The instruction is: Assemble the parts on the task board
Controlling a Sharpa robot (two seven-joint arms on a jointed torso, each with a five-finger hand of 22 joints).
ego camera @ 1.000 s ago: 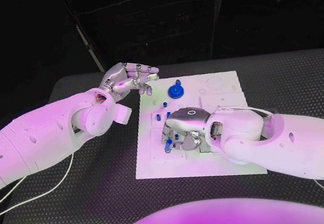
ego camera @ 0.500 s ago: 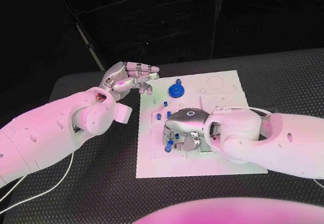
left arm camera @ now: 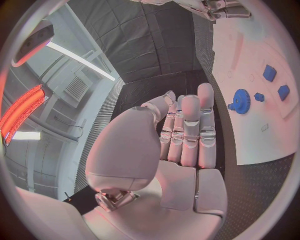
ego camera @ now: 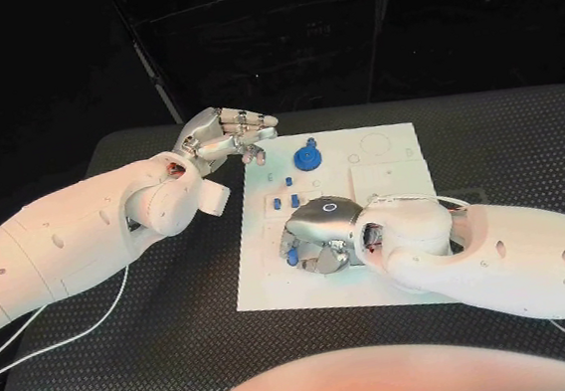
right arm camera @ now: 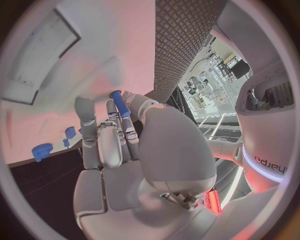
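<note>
Board: white flat plastic task board (ego camera: 382, 270) lies mid black textured surface (ego camera: 534, 130).
R hand: silver right hand (ego camera: 321, 235) over board's near-left part, pinching a small blue cylindrical peg (right arm camera: 120, 103) betw thumb and fingers; peg tip pokes out at (ego camera: 293, 260).
L hand: silver left hand (ego camera: 226, 136) hovers at board's far-left corner, fingers together and curled in, holds nothing.
Other parts: blue toothed gear w/ knob (ego camera: 307, 158) on far part of board; small blue blocks (ego camera: 283, 199) near it.
Handling (our est.): peg looks light, rigid, smooth plastic, so prob slippery. We judge the best hold is on the upper shank, lower end free for a hole.
Risk: peg tilting in the pinch.
</note>
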